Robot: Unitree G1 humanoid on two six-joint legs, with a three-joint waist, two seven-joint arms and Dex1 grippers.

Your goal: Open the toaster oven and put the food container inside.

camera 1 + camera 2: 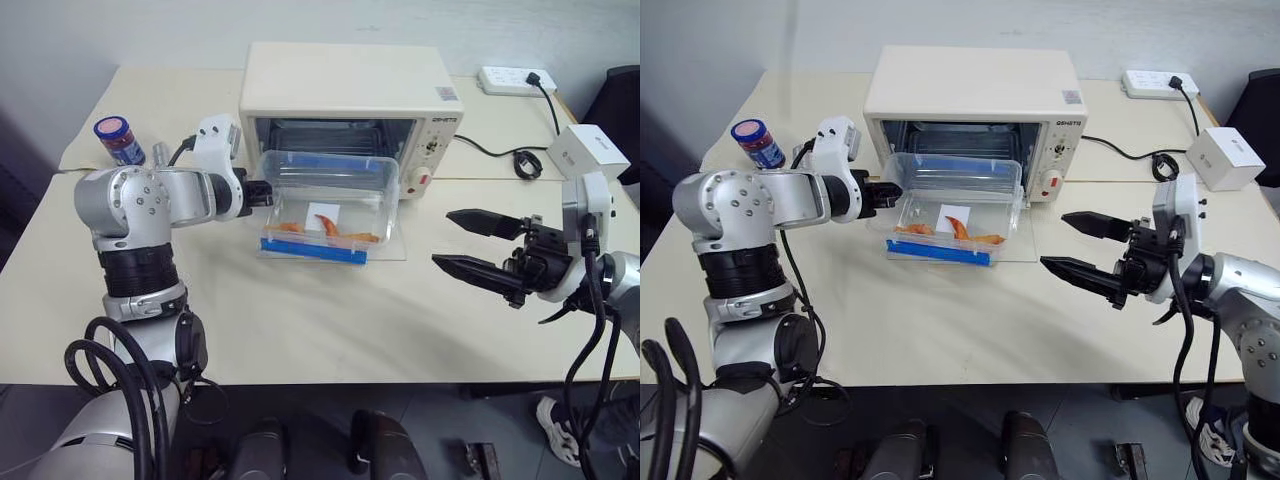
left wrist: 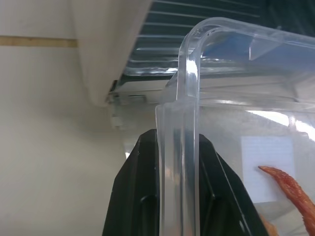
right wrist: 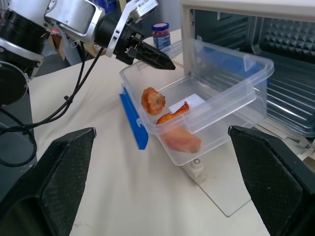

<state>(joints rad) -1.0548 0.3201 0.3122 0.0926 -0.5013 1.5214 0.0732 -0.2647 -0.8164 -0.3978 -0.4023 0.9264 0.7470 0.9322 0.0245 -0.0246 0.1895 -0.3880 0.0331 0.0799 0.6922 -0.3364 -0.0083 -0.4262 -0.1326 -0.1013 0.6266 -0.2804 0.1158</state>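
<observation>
The cream-white toaster oven (image 1: 345,85) stands at the back of the table with its glass door (image 1: 392,248) dropped flat. Over that door, just before the oven's mouth, is the clear food container (image 1: 325,200) with blue clip strips and orange food inside. My left gripper (image 1: 262,192) is shut on the container's left wall; in the left wrist view the wall (image 2: 179,147) runs between the two black fingers (image 2: 133,196). My right gripper (image 1: 440,238) hovers open to the right of the container, apart from it, pointing at it.
A blue-lidded jar (image 1: 119,139) stands at the back left. A small white box (image 1: 588,150), a power strip (image 1: 515,79) and a black cable (image 1: 500,152) lie at the back right. Bare tabletop (image 1: 320,320) spreads in front of the oven door.
</observation>
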